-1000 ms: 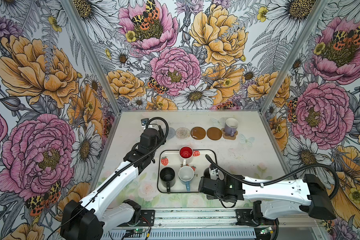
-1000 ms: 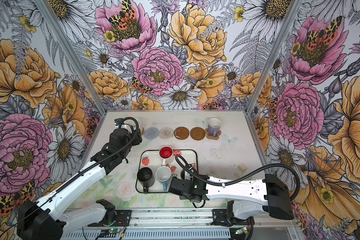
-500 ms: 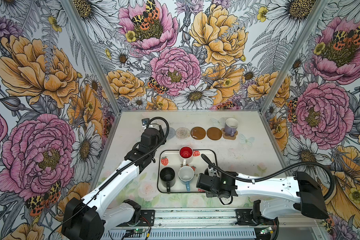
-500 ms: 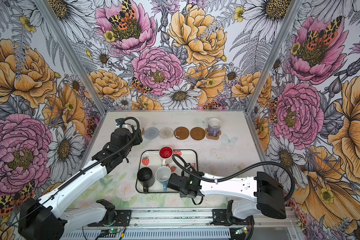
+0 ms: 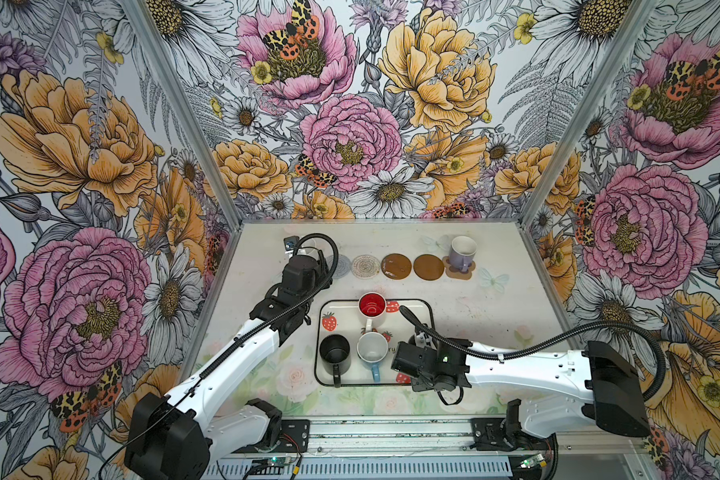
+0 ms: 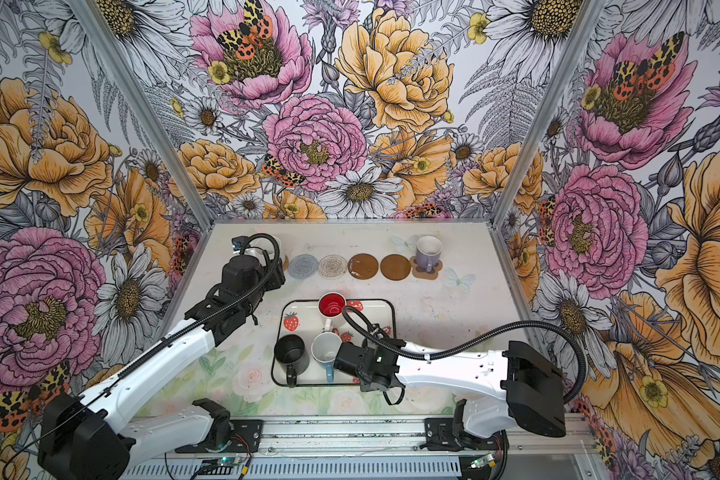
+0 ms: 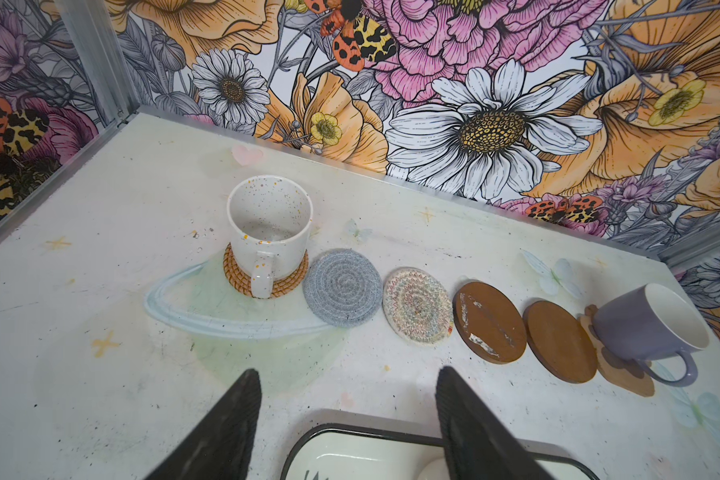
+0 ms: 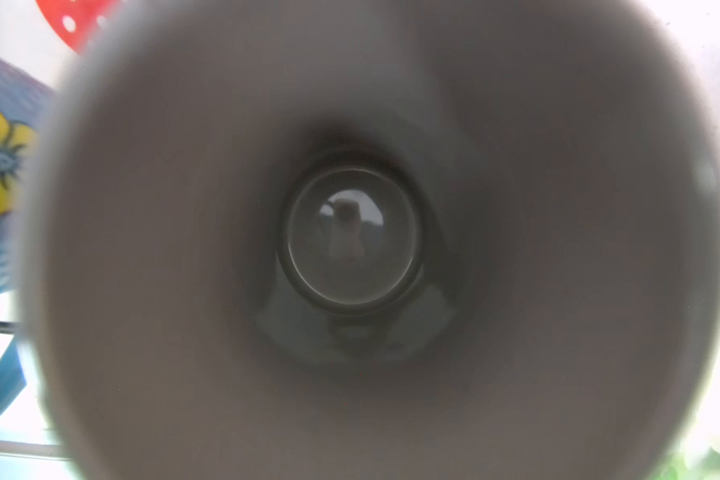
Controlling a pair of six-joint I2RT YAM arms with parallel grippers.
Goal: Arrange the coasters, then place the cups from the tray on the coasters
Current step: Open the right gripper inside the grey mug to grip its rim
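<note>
The left gripper (image 7: 348,374) hangs released, its black ribbed fingers (image 7: 233,419) spread with nothing between them, above the pale table (image 5: 474,299) by the 11 o'clock corner of the white strawberry-print tray with thin black rim (image 5: 344,306). The right gripper (image 5: 406,360) is over the tray's 4 o'clock part. Its fingers are hidden, so I cannot tell whether it is clenched. Its wrist camera looks straight into the grey mug (image 8: 350,237), just beside the light blue mug with white inside (image 5: 371,351).

Also in the tray are the black mug (image 5: 334,353) at 8 o'clock and the white mug with red inside (image 5: 371,305) at 12.

Beyond the tray, at 12 o'clock, runs a row:
- the white speckled mug (image 7: 269,226), upright on the woven tan rattan coaster (image 7: 285,282)
- the pale blue-grey woven coaster (image 7: 341,286)
- the multicoloured woven coaster (image 7: 417,305)
- the scuffed brown disc coaster (image 7: 489,322)
- the plain brown disc coaster (image 7: 560,340)
- the lavender mug (image 5: 462,252) on the tan paw-shaped coaster (image 5: 460,272)
</note>
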